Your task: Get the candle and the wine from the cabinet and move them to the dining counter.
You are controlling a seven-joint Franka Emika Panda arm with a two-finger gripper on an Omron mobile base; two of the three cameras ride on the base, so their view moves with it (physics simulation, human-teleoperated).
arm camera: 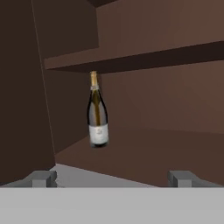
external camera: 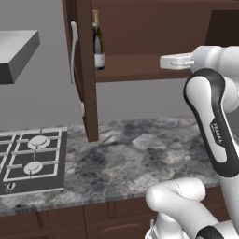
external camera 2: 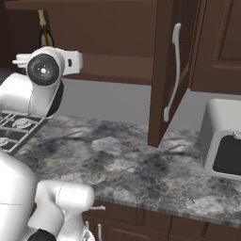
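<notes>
The wine point(arm camera: 97, 116), a tall dark bottle with a gold foil neck and a pale label, stands upright at the left end of the cabinet's point(external camera: 140, 67) bottom board, under the inner shelf point(arm camera: 144, 59). It also shows as the wine point(external camera: 98, 42) behind the open left door point(external camera: 86, 70), and as the wine point(external camera 2: 44, 30) above my arm. My gripper point(arm camera: 112, 178) is open, its fingertips point(arm camera: 43, 178) wide apart, at the cabinet's front edge, well short of the bottle and facing it. The hand point(external camera: 175, 61) hovers level with the bottom board. The candle is out of view.
Below the cabinet runs a marbled counter point(external camera: 140, 154) with a gas stove point(external camera: 32, 158) at its left and a grey hood point(external camera: 16, 53) above. The right cabinet door point(external camera 2: 164, 70) stands open. A pale boxy appliance point(external camera 2: 223, 141) sits on the counter's right end.
</notes>
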